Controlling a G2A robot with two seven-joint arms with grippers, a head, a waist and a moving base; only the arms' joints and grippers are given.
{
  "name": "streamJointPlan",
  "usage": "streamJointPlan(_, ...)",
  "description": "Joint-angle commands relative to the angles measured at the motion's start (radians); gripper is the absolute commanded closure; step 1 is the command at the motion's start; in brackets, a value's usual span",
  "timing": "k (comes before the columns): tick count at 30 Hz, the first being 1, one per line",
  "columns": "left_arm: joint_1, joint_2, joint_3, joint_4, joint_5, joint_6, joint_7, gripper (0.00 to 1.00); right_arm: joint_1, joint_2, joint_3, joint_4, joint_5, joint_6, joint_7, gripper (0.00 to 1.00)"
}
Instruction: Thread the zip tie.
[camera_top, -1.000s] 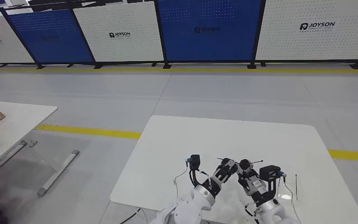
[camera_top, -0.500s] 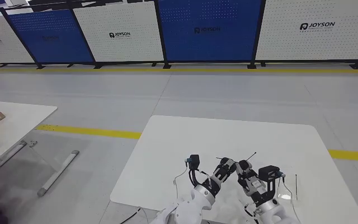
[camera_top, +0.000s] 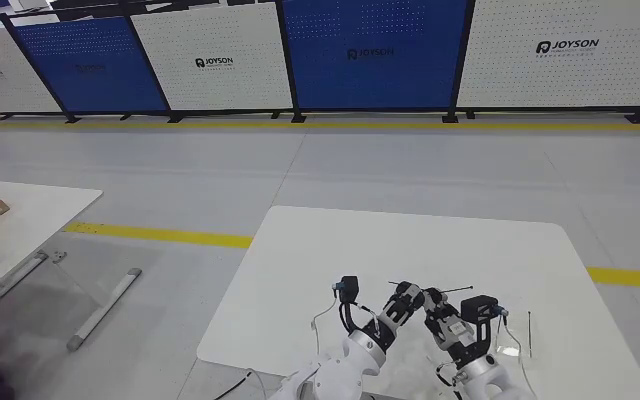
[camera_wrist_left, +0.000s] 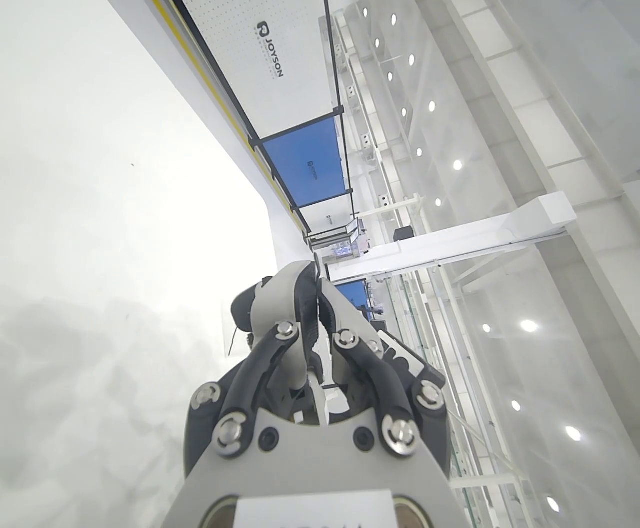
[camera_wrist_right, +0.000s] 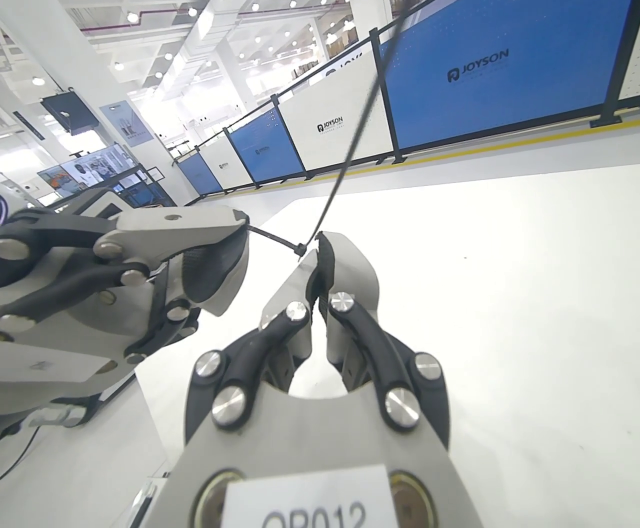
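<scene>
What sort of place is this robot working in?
Likely a factory hall or demo floor: blue and white pegboard partitions fence the bay, a yellow floor line runs past the white table, and ceiling lights hang high overhead.

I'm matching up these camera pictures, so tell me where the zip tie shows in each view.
Top view: zip tie, a thin black line over the white table, near its middle.
Right wrist view: strap rising from the right gripper, a short stretch crossing to the left gripper.
Left wrist view: too thin to make out at the pinched fingertips.
Shared landmark: the blue fence panel beyond the table.
</scene>
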Motion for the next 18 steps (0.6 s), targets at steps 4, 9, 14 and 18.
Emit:
streamJointPlan(4, 0.000, -0.001, 0.000, -0.001, 0.005, 0.004, 0.009, 1.00, 0.003, 0.001, -0.001, 0.007, -0.003, 0.002, 0.017, 0.87)
streamJointPlan(9, 0.000, -0.002, 0.001, -0.001, 0.008, 0.009, 0.013, 1.00, -0.005, 0.003, -0.003, 0.001, -0.016, -0.005, 0.011, 0.82)
streamJointPlan(14, -0.001, -0.002, 0.003, 0.000, 0.009, 0.010, 0.011, 1.00, -0.015, 0.005, 0.004, -0.010, -0.009, -0.005, -0.005, 0.83)
streamJointPlan(18, 0.000, -0.003, 0.005, 0.002, 0.014, 0.010, 0.011, 1.00, -0.017, 0.005, 0.004, -0.016, -0.010, -0.006, -0.010, 0.80)
